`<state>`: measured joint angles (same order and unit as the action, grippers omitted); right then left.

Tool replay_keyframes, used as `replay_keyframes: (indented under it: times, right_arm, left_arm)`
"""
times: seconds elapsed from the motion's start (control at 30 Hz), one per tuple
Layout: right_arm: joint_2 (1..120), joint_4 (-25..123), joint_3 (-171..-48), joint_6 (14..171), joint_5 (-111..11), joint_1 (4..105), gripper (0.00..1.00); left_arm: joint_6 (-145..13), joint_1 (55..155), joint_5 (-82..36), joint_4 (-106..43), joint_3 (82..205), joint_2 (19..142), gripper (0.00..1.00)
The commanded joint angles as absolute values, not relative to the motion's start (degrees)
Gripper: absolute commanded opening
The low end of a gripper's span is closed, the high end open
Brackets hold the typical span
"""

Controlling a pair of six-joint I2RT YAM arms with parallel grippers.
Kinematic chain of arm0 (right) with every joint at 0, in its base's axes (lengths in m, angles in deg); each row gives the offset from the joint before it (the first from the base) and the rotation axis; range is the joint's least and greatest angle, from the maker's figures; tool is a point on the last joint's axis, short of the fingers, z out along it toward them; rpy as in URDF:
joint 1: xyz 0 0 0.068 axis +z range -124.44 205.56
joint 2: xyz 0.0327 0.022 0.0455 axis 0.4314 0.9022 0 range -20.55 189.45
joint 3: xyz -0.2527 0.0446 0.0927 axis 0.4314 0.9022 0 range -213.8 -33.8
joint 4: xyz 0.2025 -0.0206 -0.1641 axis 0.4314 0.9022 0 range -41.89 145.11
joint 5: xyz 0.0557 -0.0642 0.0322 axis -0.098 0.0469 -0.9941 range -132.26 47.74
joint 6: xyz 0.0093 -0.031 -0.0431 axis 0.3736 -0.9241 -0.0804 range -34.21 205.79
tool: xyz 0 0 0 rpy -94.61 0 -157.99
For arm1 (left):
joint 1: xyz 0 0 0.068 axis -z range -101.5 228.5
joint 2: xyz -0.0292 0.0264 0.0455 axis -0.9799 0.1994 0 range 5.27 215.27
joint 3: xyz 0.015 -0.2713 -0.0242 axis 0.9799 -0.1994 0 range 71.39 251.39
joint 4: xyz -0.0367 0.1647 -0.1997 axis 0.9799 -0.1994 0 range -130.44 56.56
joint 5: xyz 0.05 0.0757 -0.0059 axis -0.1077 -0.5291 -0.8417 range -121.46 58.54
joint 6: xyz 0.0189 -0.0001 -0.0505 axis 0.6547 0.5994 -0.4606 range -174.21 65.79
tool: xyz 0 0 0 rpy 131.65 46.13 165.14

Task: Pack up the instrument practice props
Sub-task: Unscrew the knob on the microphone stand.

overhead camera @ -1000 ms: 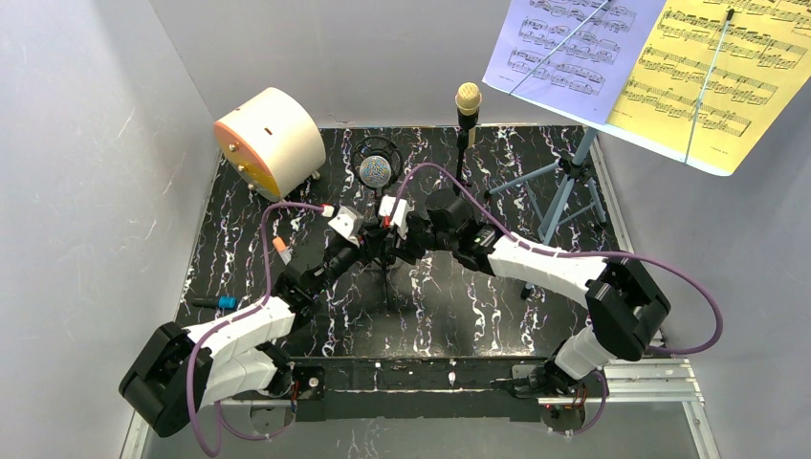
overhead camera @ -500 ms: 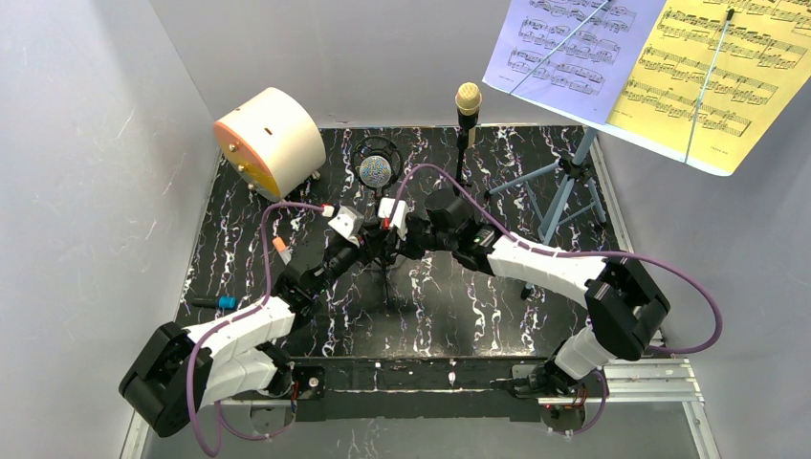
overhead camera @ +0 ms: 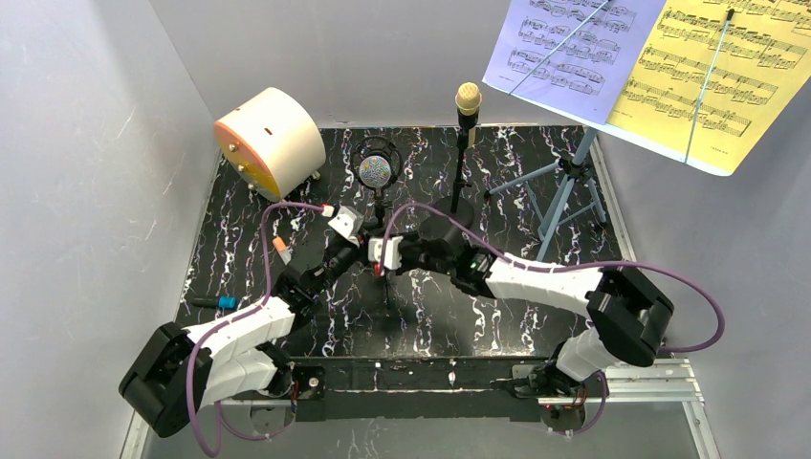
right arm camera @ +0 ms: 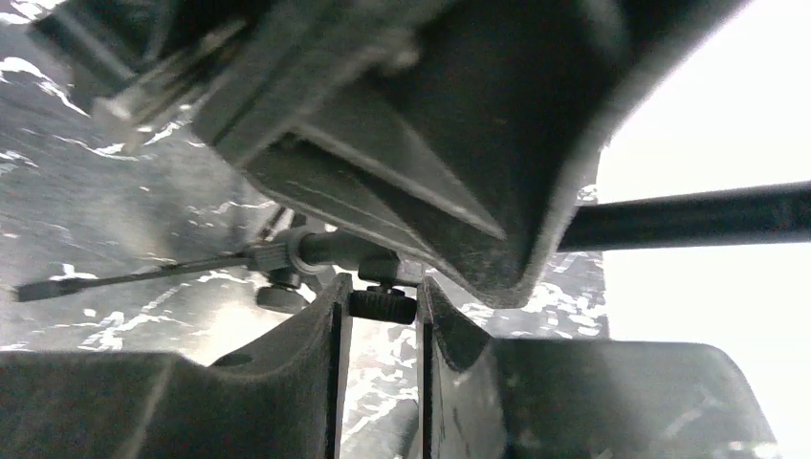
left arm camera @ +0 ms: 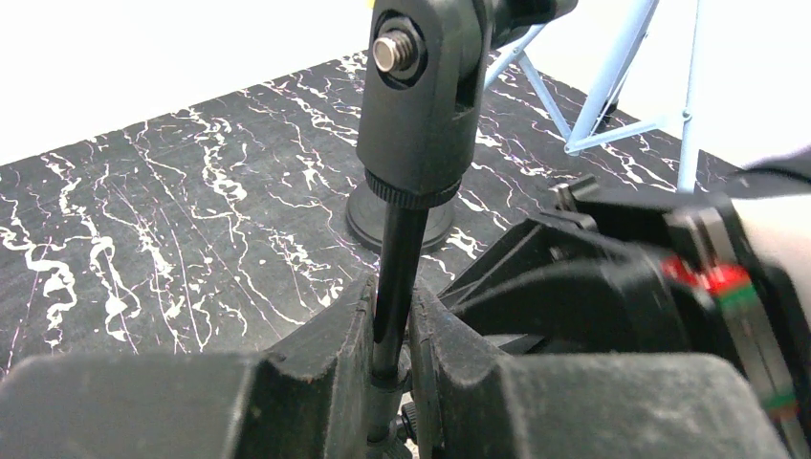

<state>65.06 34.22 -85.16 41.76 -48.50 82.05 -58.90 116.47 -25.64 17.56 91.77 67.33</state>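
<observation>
Glossy marbled tabletop (overhead camera: 234,229), smooth black metal pole (left arm camera: 395,277), matt paper lavender score sheet (overhead camera: 569,43)

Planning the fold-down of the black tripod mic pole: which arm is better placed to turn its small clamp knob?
Right. The right fingers pinch the small black knurled knob at the leg hub; the left fingers are clamped on the black tripod mic pole, steadying it.

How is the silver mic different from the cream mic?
The silver mic has a shiny mesh head inside a black ring; the cream mic has a bare cream head. The silver mic's pole is gripped by the left end effector; the cream mic's pole stands untouched. Both top thin black poles.
</observation>
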Motion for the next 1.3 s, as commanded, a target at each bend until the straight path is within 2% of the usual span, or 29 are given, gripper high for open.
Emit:
replay_keyframes:
  times: [0.0,0.23,0.3,0.37,0.47,0.6,0.63,0.7,0.87,0.97,1.1,1.27]
  right_arm:
    - [66.64,26.85,-79.61,22.69,-31.92,86.25,0.01]
    - [71.29,1.68,-73.38,5.56,-17.46,90.26,0.01]
    - [71.87,2.89,-74.44,10.5,-17.77,90.5,0.01]
    - [70.85,9.67,-77.89,22.78,-19.36,90.36,0.01]
    - [68.12,19.29,-81.98,41.06,-26.4,88.51,0.23]
    - [63.94,19.99,-80.35,58.55,-34.0,86.28,0.56]
    - [63.24,19.87,-79.85,63.74,-34.41,85.91,0.62]
    - [61.86,19.98,-79.05,72.94,-36.1,84.9,0.68]
    - [58.98,17.47,-76.28,99.01,-37.34,81.54,0.73]
    - [57.68,10.77,-71.57,114.29,-37.62,79.7,0.77]
    - [57.76,-0.54,-64.92,132.06,-33.65,79.24,0.76]
    - [61.92,-7.97,-62.92,146.11,-33.71,79.23,0.72]
  left_arm:
    - [-60.19,117.28,-23.38,7.34,90.1,68.64,0.0]
    - [-60.54,117.32,-23.91,7.34,90.1,68.72,0.0]
    - [-60.57,117.28,-24.04,7.28,90.11,68.68,0.0]
    - [-60.46,117.31,-24.28,7.25,90.04,68.57,0.0]
    - [-60.22,117.31,-24.69,7.17,89.86,68.3,0.0]
    - [-60.27,117.27,-24.7,7.16,89.93,68.2,0.0]
    - [-60.27,117.33,-24.7,7.16,89.93,68.21,0.0]
    - [-60.28,117.33,-24.77,7.21,89.93,68.27,0.0]
    - [-60.43,117.27,-25.21,7.17,89.85,68.18,0.0]
    - [-60.66,117.32,-25.34,7.22,90.0,68.35,0.0]
    - [-60.91,117.3,-25.43,7.17,90.11,68.68,0.0]
    - [-60.98,117.26,-25.28,7.17,90.1,68.63,0.0]
